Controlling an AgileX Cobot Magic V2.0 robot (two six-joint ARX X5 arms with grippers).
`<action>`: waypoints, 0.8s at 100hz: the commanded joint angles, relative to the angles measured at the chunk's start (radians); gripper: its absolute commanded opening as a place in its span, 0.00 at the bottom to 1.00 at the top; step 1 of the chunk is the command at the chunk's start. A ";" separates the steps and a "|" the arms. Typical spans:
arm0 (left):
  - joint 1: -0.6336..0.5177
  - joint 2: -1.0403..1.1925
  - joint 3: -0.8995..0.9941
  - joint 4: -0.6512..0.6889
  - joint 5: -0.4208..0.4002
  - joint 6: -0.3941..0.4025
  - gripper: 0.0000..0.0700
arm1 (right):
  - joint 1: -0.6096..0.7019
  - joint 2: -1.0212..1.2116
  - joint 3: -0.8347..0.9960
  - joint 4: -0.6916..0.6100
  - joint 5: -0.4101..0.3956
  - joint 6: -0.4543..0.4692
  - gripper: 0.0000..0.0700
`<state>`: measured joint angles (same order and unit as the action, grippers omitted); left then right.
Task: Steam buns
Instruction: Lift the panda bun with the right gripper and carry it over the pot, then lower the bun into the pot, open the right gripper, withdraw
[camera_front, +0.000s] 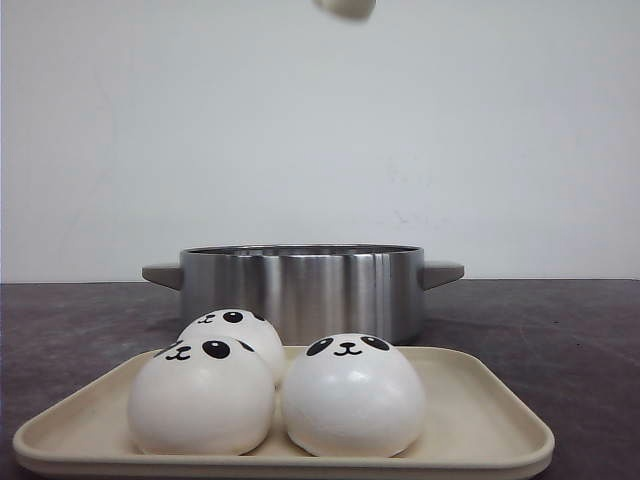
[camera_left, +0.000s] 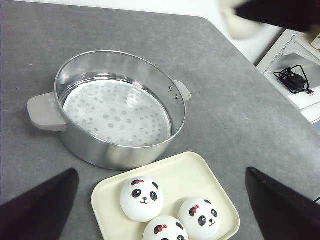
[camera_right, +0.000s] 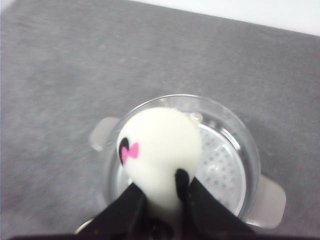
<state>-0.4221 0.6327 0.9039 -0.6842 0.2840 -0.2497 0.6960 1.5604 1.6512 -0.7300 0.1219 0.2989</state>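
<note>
1. Panda bun (camera_right: 160, 150), pinched in the right gripper (camera_right: 162, 200), hangs above the steamer pot (camera_left: 117, 110).
2. Lower it centred onto the perforated liner (camera_left: 117, 112), then release.
3. Three buns (camera_front: 350, 395) wait on the tray (camera_front: 480, 425); left gripper (camera_left: 160, 200) spread, empty.

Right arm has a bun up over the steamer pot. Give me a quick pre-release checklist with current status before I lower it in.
1. Right pincer shut on the held bun: ok.
2. Held bun above the steamer pot: ok in the right wrist view; well above the rim in the front view.
3. Pot's perforated liner bare, room for a bun: ok.
4. Left pincer open, over the tray, away from the pot: ok.
5. Three buns waiting on the tray: ok.
6. Pot upright on the table: ok.
</note>
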 joint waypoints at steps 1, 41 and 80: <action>-0.006 0.011 0.014 0.011 -0.007 0.014 1.00 | -0.017 0.090 0.030 -0.002 -0.016 -0.048 0.00; -0.006 0.034 0.014 0.005 -0.021 0.014 1.00 | -0.108 0.447 0.056 0.134 -0.018 -0.084 0.00; -0.006 0.054 0.014 -0.008 -0.031 0.014 1.00 | -0.140 0.539 0.056 0.176 -0.028 -0.098 0.01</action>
<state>-0.4225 0.6777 0.9039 -0.7017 0.2581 -0.2493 0.5533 2.0769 1.6821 -0.5598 0.0963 0.2123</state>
